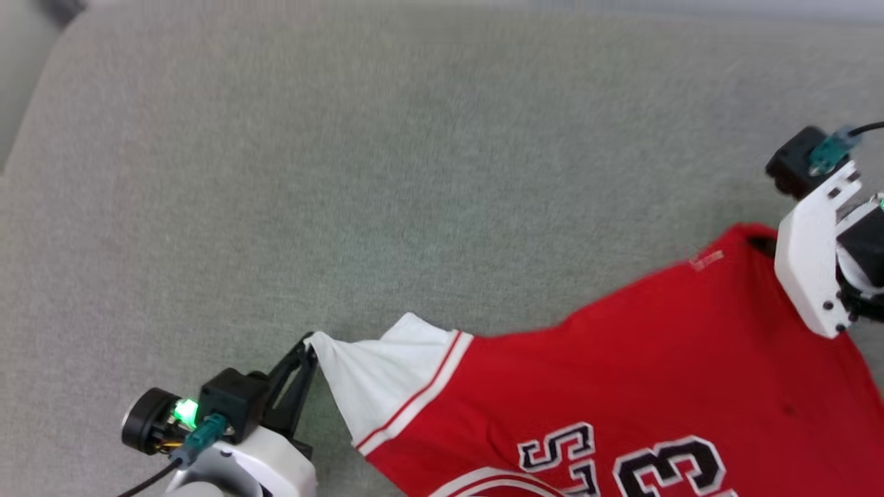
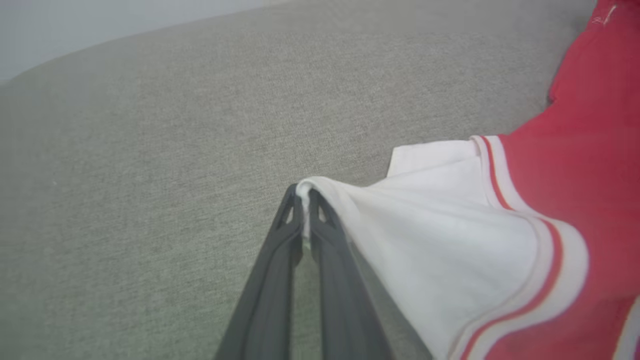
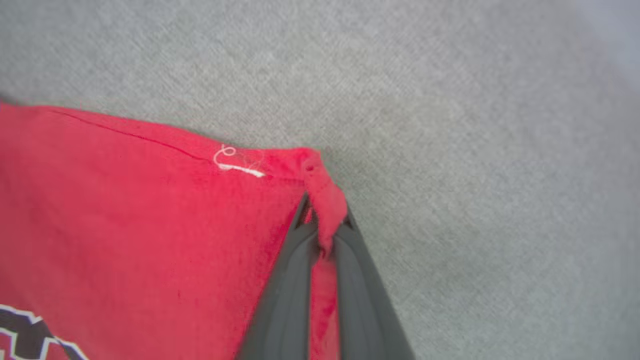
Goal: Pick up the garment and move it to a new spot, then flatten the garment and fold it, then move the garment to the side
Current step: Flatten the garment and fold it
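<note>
The garment (image 1: 621,373), a red T-shirt with white sleeves and black-and-white lettering, lies spread on a grey fabric surface at the lower right of the head view. My left gripper (image 1: 309,345) is shut on the tip of the white sleeve (image 2: 430,225), and in the left wrist view my left gripper (image 2: 303,192) pinches that white cloth between its dark fingers. At the far right, my right gripper (image 3: 322,220) is shut on a bunched red corner of the garment (image 3: 150,225), near a small white stitched mark (image 3: 237,162). Its white wrist housing (image 1: 811,262) hides the fingers in the head view.
The grey fabric surface (image 1: 345,172) stretches wide and flat above and left of the shirt. Its rounded back edge (image 2: 125,45) meets a pale wall.
</note>
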### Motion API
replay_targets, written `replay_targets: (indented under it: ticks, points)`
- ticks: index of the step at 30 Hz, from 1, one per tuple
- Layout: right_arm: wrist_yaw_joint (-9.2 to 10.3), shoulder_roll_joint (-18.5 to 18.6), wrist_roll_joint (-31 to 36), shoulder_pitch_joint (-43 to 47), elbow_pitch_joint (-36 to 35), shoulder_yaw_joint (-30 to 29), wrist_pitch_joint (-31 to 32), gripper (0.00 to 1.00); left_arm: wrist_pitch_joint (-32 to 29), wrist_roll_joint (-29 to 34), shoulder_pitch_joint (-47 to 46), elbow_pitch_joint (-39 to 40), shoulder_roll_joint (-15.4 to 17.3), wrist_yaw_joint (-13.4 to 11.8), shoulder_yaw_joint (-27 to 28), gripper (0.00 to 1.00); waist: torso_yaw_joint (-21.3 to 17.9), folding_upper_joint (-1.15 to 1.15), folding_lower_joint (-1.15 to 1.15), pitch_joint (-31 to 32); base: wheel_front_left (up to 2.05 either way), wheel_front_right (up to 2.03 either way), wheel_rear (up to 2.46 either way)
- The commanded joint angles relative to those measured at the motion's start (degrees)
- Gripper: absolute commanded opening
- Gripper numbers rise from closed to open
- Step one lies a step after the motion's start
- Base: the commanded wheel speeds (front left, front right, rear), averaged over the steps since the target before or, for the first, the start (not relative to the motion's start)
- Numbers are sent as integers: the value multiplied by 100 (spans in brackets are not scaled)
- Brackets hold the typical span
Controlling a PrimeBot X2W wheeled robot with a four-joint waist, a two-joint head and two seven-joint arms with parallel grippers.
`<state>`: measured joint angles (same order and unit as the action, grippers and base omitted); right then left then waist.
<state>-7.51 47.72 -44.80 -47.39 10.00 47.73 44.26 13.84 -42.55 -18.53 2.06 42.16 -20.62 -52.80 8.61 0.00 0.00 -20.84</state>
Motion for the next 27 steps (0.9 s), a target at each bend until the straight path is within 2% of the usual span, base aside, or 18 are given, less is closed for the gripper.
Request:
replay_targets:
  ticks: [1, 6, 9, 17, 27]
  points:
    - [4, -37, -106, -68, 46, -72, -321, 0, 42, -35, 42, 8, 48, -4, 78, 0, -191, 0, 0, 475, 0, 0, 0]
    - [4, -109, -171, -106, 172, -228, -1216, 0, 64, 124, -161, 60, 152, -117, 203, 0, -405, 0, 0, 989, 0, 0, 0]
    - [4, -164, -22, -239, 241, -348, -1663, 0, 2, 235, -492, 92, 148, -52, 273, 0, -526, 0, 0, 1176, 0, 0, 0]
    - [4, -441, 551, -923, 353, -848, -2300, 0, -200, 609, -2151, -206, 66, 473, 543, 0, -805, 0, 0, 1153, 0, 0, 0]
    - [4, -1126, 1424, -2701, 832, -1412, -2526, 0, -495, 1180, -4965, -913, -300, 1108, 965, 0, -1030, 0, 0, 298, 0, 0, 0]
